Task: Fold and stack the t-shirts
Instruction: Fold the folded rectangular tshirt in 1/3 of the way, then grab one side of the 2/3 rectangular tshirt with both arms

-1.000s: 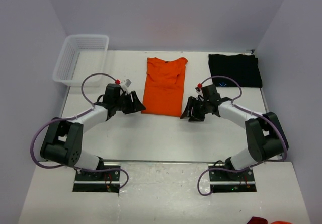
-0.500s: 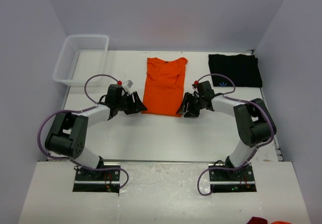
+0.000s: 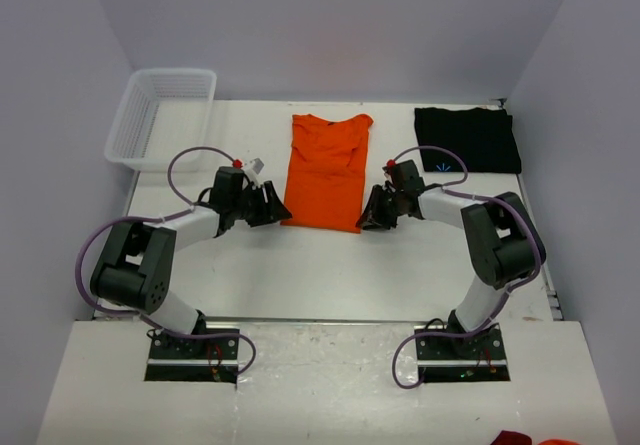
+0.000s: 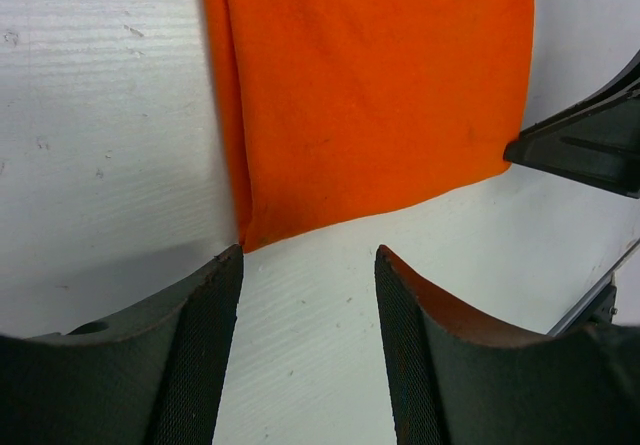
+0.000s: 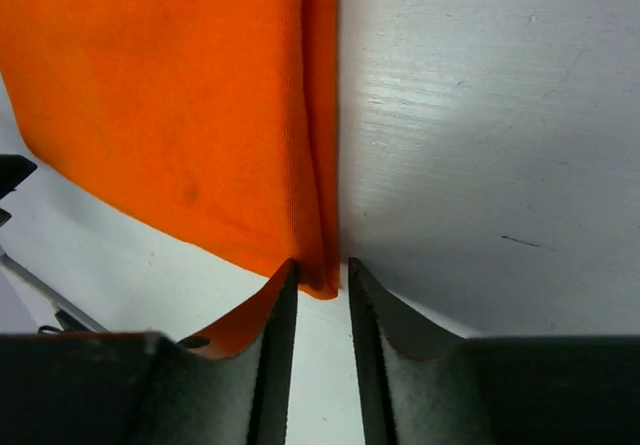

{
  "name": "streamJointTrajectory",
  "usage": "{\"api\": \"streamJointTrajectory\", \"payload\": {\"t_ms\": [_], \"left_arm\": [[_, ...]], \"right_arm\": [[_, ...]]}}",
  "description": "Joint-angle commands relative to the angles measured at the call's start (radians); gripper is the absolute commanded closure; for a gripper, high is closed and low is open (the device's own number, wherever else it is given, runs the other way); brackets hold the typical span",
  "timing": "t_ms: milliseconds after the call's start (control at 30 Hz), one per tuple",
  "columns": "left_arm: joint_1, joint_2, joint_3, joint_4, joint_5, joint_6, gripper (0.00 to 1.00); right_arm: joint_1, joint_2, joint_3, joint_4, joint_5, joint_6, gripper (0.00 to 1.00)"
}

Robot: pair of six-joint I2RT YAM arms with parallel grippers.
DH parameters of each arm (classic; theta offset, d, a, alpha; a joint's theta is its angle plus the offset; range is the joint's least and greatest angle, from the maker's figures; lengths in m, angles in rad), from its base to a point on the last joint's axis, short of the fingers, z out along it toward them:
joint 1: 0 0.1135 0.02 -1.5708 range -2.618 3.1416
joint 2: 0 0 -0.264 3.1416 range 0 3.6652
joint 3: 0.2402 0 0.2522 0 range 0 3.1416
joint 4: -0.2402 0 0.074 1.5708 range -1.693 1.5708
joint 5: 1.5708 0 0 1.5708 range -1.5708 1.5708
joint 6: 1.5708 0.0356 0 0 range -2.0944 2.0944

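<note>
The orange t-shirt (image 3: 326,170) lies folded into a long strip in the middle of the table. The black t-shirt (image 3: 467,138) lies folded at the back right. My left gripper (image 3: 275,205) is open, low over the table just before the orange shirt's near left corner (image 4: 250,235), with bare table between its fingers (image 4: 308,255). My right gripper (image 3: 368,217) stands at the near right corner, its jaws narrowed but still apart. In the right wrist view the tip of the orange cloth (image 5: 322,283) sits between its fingertips (image 5: 320,265).
A white mesh basket (image 3: 165,71) stands at the back left. The table's right edge runs close past the black shirt. In the left wrist view the right gripper's dark body (image 4: 585,145) shows across the orange shirt's near hem.
The right gripper has slid left to the orange shirt's near right corner, and its jaws have narrowed around it. The left gripper has barely moved and stays open.
</note>
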Motion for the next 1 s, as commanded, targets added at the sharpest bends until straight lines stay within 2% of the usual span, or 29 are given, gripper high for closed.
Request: {"api": "streamJointTrajectory", "payload": {"t_ms": [0,100,400,500,533,967], "left_arm": [[0.006,0.007,0.037,0.016,-0.014,0.017,0.43],[0.006,0.019,0.039,0.015,-0.014,0.022,0.43],[0.006,0.025,0.031,0.021,-0.010,0.025,0.43],[0.006,0.026,0.034,0.018,-0.011,0.025,0.43],[0.006,0.028,0.034,0.018,-0.010,0.026,0.43],[0.006,0.097,0.031,0.041,-0.020,0.045,0.43]], "right_arm": [[0.007,0.022,-0.015,0.002,0.054,0.005,0.73],[0.008,0.039,-0.008,0.010,0.046,0.010,0.80],[0.020,0.043,0.004,0.007,0.043,0.019,0.82],[0.024,0.039,-0.004,0.007,0.048,0.022,0.92],[0.025,0.036,-0.008,0.007,0.049,0.027,0.99],[0.027,0.034,0.013,-0.024,0.063,0.011,1.00]]}}
